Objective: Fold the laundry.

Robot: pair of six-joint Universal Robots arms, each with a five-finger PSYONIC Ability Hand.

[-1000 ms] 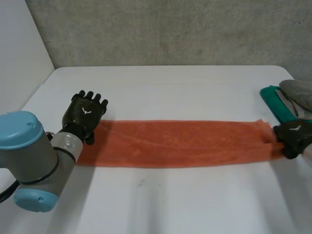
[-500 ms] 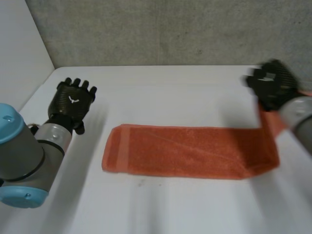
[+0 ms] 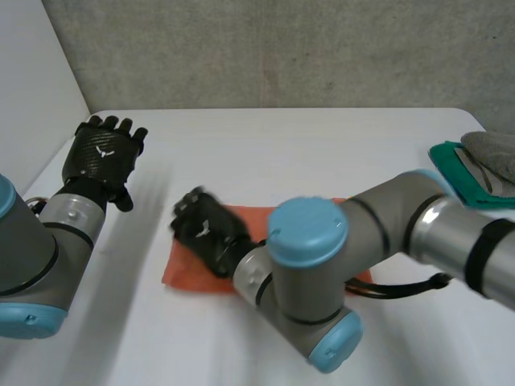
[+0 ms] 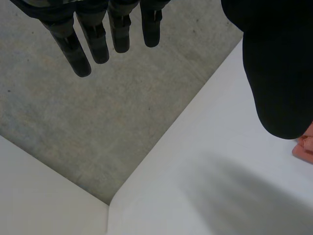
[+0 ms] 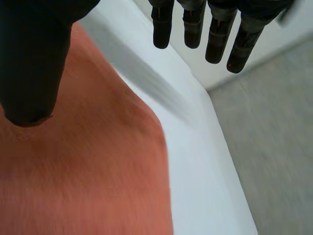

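Note:
The orange towel (image 3: 183, 272) lies on the white table (image 3: 265, 145), doubled over on itself, much of it hidden under my right arm. My right hand (image 3: 203, 229) reaches across to the towel's left end. In the right wrist view its fingers (image 5: 195, 24) are straight and its thumb (image 5: 29, 63) stands apart over the orange towel (image 5: 98, 171), holding nothing. My left hand (image 3: 101, 157) is raised over the table's far left, apart from the towel. Its fingers (image 4: 93, 39) are straight and open, and a towel corner (image 4: 305, 147) lies beside its thumb.
A green item (image 3: 459, 173) with a grey cloth (image 3: 492, 151) on it sits at the table's right edge. A grey wall runs behind the table, and the table's left edge lies close to my left hand.
My right hand has swung the towel's right end over to the left end, doubling the towel, and has opened. My left hand has drawn back to the left, off the towel.

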